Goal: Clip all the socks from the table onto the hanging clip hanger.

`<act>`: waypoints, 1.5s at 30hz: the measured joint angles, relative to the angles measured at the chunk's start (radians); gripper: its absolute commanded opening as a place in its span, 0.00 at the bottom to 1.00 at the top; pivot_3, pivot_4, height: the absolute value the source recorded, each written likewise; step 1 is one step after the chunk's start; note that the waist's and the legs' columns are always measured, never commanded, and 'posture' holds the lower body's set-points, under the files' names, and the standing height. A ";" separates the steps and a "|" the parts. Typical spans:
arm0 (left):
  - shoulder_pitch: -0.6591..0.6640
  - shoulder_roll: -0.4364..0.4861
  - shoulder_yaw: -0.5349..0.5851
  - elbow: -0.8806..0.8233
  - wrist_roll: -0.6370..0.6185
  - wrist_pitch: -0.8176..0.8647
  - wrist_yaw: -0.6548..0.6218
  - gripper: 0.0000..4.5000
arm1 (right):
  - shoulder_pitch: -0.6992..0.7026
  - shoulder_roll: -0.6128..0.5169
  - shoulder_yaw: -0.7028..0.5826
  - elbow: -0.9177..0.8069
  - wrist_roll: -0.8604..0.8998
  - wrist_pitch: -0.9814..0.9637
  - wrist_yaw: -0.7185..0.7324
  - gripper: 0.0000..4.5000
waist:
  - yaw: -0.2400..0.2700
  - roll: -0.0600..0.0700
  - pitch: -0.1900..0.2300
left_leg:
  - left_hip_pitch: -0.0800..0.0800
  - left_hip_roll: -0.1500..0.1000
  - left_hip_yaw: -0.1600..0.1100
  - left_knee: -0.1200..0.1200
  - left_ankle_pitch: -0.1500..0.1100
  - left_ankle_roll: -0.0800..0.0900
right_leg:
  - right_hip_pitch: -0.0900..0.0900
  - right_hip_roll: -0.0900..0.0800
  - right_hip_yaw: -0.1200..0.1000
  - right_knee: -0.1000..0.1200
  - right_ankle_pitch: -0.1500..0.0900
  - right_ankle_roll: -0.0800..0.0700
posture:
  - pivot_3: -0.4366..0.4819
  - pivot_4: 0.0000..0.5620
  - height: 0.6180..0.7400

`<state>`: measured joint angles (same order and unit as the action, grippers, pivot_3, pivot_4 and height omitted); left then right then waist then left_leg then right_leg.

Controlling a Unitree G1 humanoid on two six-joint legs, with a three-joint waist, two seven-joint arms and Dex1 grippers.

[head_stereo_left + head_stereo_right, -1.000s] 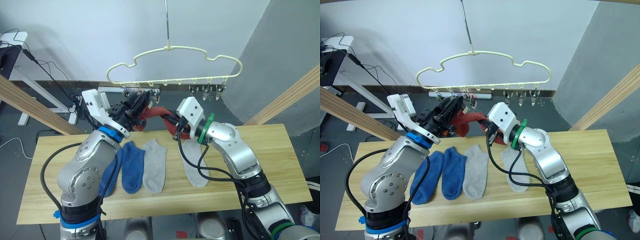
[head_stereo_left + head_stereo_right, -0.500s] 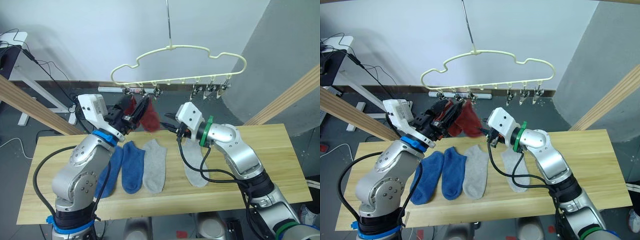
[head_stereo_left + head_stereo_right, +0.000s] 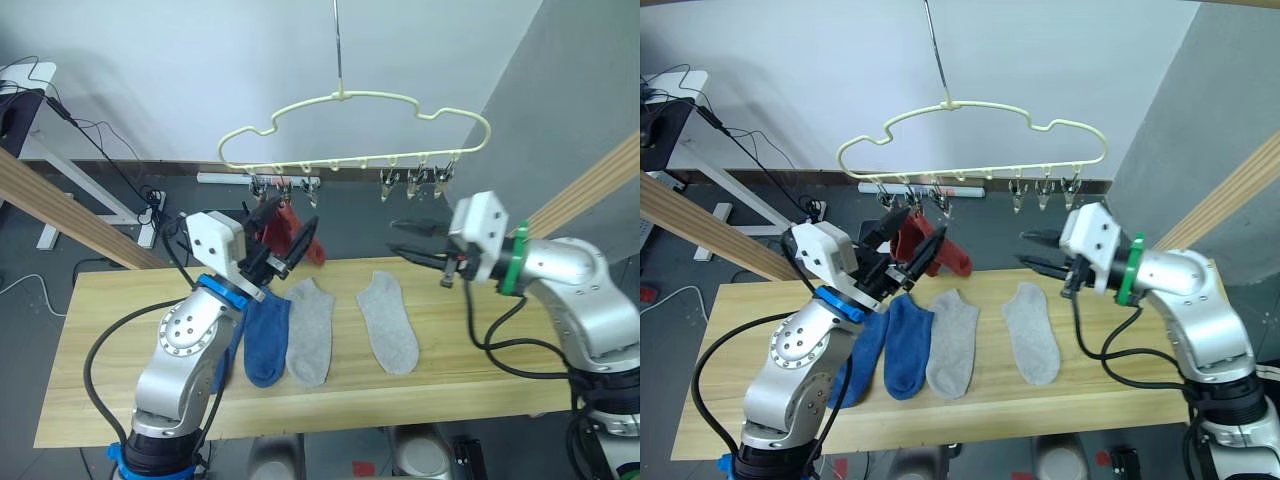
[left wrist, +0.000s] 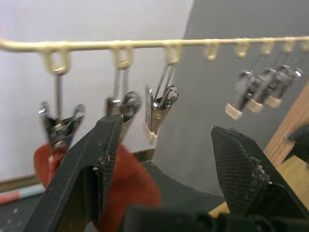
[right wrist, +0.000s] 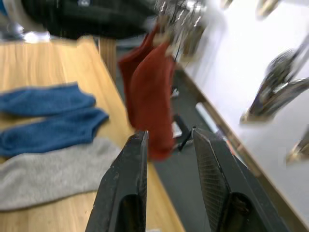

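The pale yellow clip hanger (image 3: 350,100) hangs by its hook above the table (image 3: 100,330). Two rust red socks (image 3: 290,232) hang from its left clips (image 4: 159,108). My left gripper (image 3: 285,232) is open just below those clips, beside the red socks, holding nothing. My right gripper (image 3: 412,240) is open and empty, off to the right above the table's far edge. On the table lie two blue socks (image 3: 265,335), the left one partly behind my left arm, and two light grey socks (image 3: 310,330) (image 3: 388,320).
Three bare clips (image 3: 415,182) hang at the hanger's right end. Thick wooden beams slant at the left (image 3: 60,205) and right (image 3: 590,185). A white desk with cables (image 3: 30,110) stands behind the table on the left.
My right gripper has let go of the red sock and drawn back to the right. My left gripper has opened and dropped below the clips. The red socks now hang from the hanger.
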<state>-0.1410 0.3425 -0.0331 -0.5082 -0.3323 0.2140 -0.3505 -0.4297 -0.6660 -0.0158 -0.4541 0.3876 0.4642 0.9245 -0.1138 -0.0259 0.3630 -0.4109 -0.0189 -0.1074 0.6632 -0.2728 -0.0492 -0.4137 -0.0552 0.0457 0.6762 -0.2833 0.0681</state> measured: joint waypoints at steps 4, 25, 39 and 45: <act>0.005 -0.040 -0.023 0.027 0.049 -0.055 -0.004 0.72 | 0.027 -0.054 -0.050 -0.039 0.089 0.065 0.014 0.33 | 0.001 0.000 0.000 | 0.000 0.000 0.000 0.001 0.000 0.000 | 0.000 0.000 0.000 0.000 0.000 0.000 | 0.21 0.61 1.00; -0.118 -0.228 -0.042 0.241 0.202 -0.149 0.123 0.72 | 0.047 -0.115 -0.068 -0.055 0.141 0.091 -0.002 0.33 | -0.001 -0.001 0.000 | 0.000 -0.002 0.000 0.002 0.001 0.001 | 0.000 0.000 -0.001 0.002 0.000 0.000 | 0.19 0.59 1.00; -0.148 -0.259 -0.056 0.251 0.245 -0.176 0.145 0.72 | 0.047 -0.130 -0.082 -0.058 0.195 0.126 -0.009 0.33 | -0.001 -0.001 0.000 | -0.001 -0.002 0.000 0.003 0.001 0.001 | 0.000 0.000 -0.001 0.003 0.000 0.000 | 0.18 0.60 1.00; -0.147 -0.277 -0.046 0.237 0.281 -0.153 0.210 0.72 | 0.033 -0.145 -0.082 -0.072 0.246 0.162 -0.009 0.33 | -0.002 -0.001 0.000 | -0.001 -0.002 0.000 0.004 0.001 0.001 | 0.001 0.000 -0.001 0.003 0.000 0.000 | 0.18 0.60 1.00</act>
<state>-0.2878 0.0658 -0.0792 -0.2713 -0.0516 0.0614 -0.1402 -0.3971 -0.8112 -0.0982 -0.5257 0.6339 0.6259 0.9151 -0.1155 -0.0266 0.3626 -0.4115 -0.0207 -0.1078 0.6671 -0.2721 -0.0483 -0.4132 -0.0554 0.0446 0.6794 -0.2831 0.0684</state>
